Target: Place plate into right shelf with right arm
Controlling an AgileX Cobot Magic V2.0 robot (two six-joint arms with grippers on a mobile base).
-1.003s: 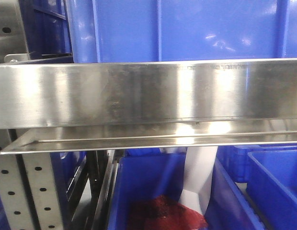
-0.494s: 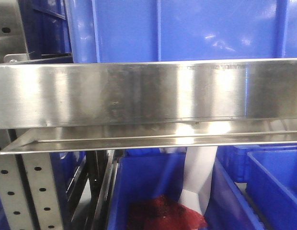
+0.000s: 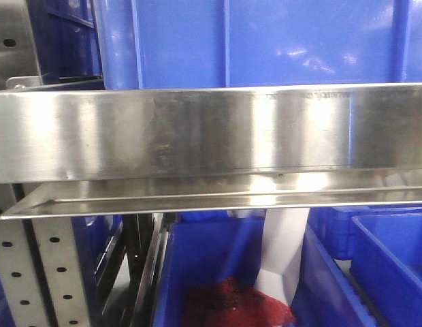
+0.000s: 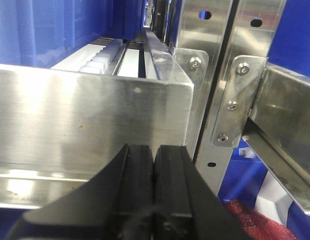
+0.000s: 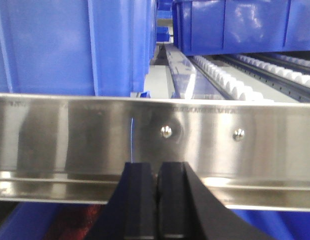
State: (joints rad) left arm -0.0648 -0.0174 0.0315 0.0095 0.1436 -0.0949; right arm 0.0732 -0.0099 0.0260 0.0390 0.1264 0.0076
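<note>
Right shelf [image 5: 155,132] rail faces the closed right tool [image 5: 157,172].

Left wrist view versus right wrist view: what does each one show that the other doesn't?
Only the left wrist view shows perforated uprights bolted together and something red low down. Both wrist views show a blue bin sitting directly behind the rail, but only the right one shows another bin farther back, and two screws in the rail. Both show a shut black gripper, left and right, facing a shiny steel rail with white rollers behind. Neither shows a plate.
</note>
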